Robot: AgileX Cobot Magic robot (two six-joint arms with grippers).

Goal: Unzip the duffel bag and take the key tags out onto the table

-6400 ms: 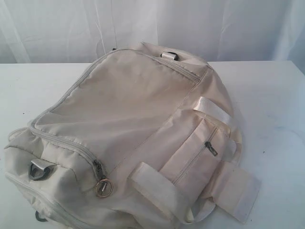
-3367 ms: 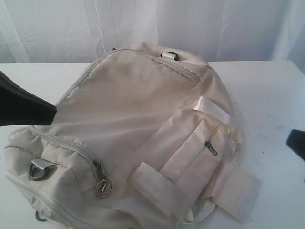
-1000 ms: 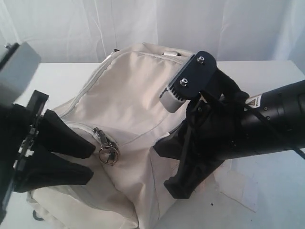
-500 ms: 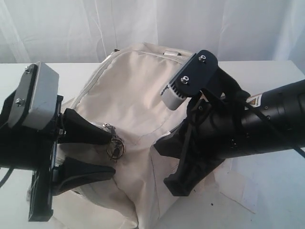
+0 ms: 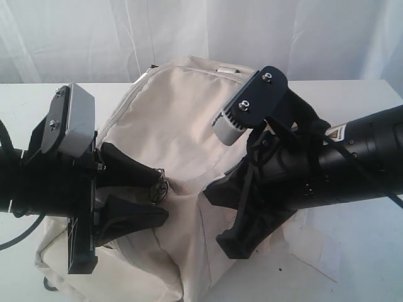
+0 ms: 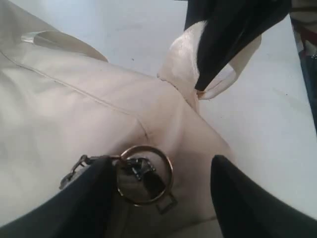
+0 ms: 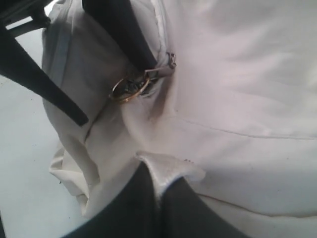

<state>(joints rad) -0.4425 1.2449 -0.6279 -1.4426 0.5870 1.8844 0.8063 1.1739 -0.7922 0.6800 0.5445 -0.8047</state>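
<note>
While the duffel bag (image 5: 189, 119) looks zipped shut as far as I can see, the left gripper (image 6: 162, 166) sits with its fingers spread wide either side of the pull ring (image 6: 146, 147), nothing pinched yet. That ring lies flat on the cloth and much nearer one finger than the other. Over on the other side the right gripper (image 7: 159, 184) is clamped tight on a fold of pale fabric (image 7: 171, 171) (strap or flap, honestly can't tell), which I read as anchoring the bag for the pull. No sign of the key tags in any view, so my guess is they're inside the bag, which is slumped on the white table (image 5: 44, 94).

Stuff I'd worry about from here:
- the ring is thin and flat, so the closing fingers could slide over it and grab only cloth, or bite cloth plus ring and jam the works once it's dragged
- it's off-centre between the fingers, so one finger may shove it sideways before the other arrives
- the bag is soft and saggy; if that little anchored fold slips free, the whole bag just follows the pull and never opens
- both arms are crowded close over the bag, so a long opening stroke toward the right arm risks a bump
</note>
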